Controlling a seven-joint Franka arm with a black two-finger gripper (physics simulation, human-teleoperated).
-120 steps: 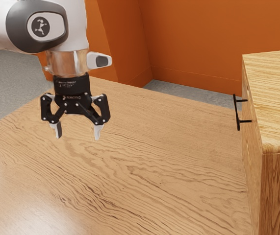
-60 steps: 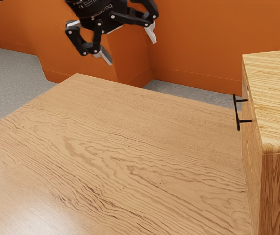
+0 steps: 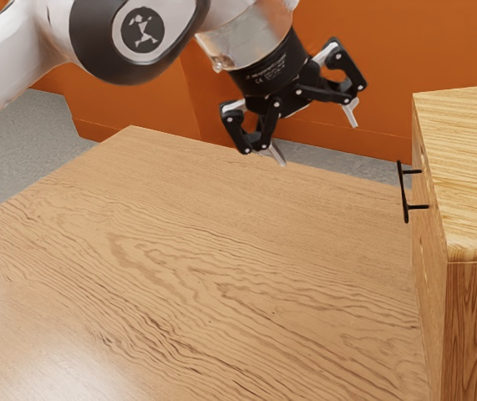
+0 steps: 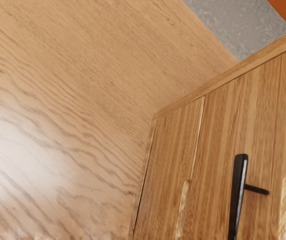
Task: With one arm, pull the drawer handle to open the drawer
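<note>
Drawer handle (image 3: 404,192): a thin black bar, upright, carried on two short posts off the front face of the wooden cabinet (image 3: 464,209). It lies ahead of the hand (image 3: 315,134) and lower than it, well apart from both fingertips, with no contact. The hand is released, fingers spread wide with nothing between them, tilted so the fingers point toward the cabinet front. The wrist view shows the handle (image 4: 238,195) on the cabinet's front. The hand hangs above the tabletop (image 3: 180,267).
</note>
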